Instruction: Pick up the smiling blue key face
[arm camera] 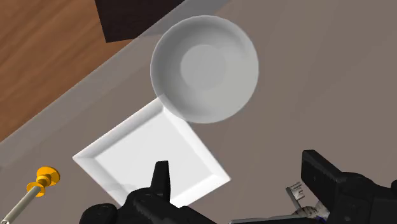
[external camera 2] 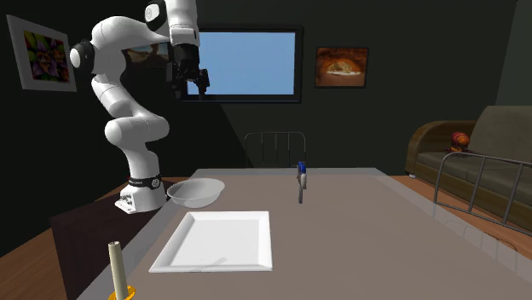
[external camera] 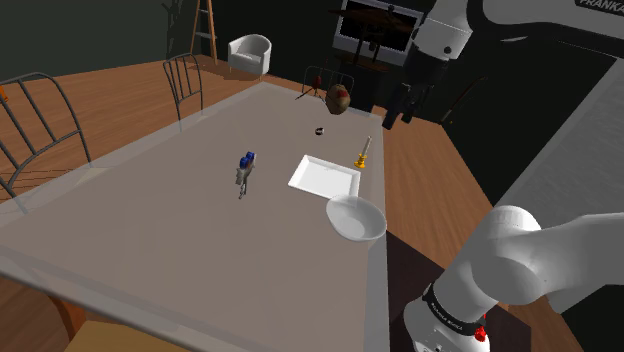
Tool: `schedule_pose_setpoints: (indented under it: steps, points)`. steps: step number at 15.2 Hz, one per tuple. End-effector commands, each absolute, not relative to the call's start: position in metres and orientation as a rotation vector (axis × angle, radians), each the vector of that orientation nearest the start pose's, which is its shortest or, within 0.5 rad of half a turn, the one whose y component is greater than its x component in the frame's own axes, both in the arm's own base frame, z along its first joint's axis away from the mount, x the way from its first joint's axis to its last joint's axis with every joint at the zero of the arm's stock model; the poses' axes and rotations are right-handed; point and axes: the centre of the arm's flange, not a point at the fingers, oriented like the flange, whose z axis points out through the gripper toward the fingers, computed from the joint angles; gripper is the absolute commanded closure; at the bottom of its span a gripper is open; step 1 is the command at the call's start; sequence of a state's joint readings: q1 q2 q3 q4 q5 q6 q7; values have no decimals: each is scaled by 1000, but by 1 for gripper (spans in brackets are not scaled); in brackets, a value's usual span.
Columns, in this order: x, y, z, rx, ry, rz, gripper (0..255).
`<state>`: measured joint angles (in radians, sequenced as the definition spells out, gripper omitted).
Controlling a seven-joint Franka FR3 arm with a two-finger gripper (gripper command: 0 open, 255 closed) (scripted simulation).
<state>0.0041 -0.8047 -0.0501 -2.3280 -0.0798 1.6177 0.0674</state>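
Observation:
The key figure [external camera: 245,172] is a small grey upright piece with a blue top, standing near the middle of the grey table [external camera: 180,250]. In the second exterior view the key figure [external camera 2: 301,181] stands beyond the white plate. My black gripper [external camera: 395,115] hangs open high above the table's edge, far from the key. The second exterior view has the gripper [external camera 2: 192,89] well above the bowl. In the wrist view the gripper [arm camera: 242,181] has its fingers apart with nothing between them; a grey bit of the key [arm camera: 298,193] peeks out beside one finger [arm camera: 321,172].
A white square plate [external camera: 325,177] and a white bowl [external camera: 356,218] lie between the stand and the key. A pale candle in a yellow holder [external camera: 362,152], a brown pot [external camera: 338,98] and a small dark ring [external camera: 319,130] sit farther along. Metal chairs [external camera: 185,80] line the far side.

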Motion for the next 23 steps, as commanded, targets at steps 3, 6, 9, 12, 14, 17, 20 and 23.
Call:
schedule_pose_setpoints:
  steps: [3, 6, 9, 12, 14, 17, 20, 23]
  points:
    - [322, -11, 600, -3172, 252, -153, 0]
    - [347, 14, 580, -3161, 392, -156, 0]
    - [374, 35, 559, -3143, 532, -159, 0]
    - [403, 55, 539, -3119, 671, -162, 0]
    - [424, 66, 526, -3100, 763, -164, 0]
    - [456, 81, 506, -3065, 900, -166, 0]
    - [489, 93, 486, -3025, 1035, -168, 0]
    - [523, 102, 467, -2978, 1169, -170, 0]
